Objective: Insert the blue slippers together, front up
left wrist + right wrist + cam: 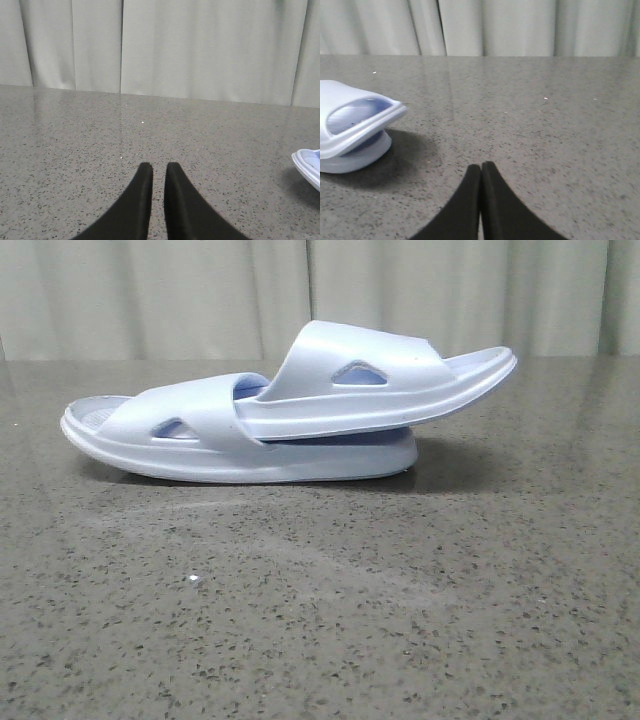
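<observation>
Where the blue slippers [290, 415] nest, the straps hide the overlap

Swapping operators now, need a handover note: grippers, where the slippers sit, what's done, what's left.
Left gripper: empty, fingers nearly together with a thin gap, low over bare table, away from the pair.
Right gripper: shut, empty, also clear of the pair.
Blue slippers: lower slipper lies flat on the table. Upper slipper has one end pushed under the lower one's strap, its other end raised and overhanging to the right.
Done: the two look nested, straps up, nobody holding them.
Left: probably nothing; perhaps check that the upper one is seated far enough in.
</observation>
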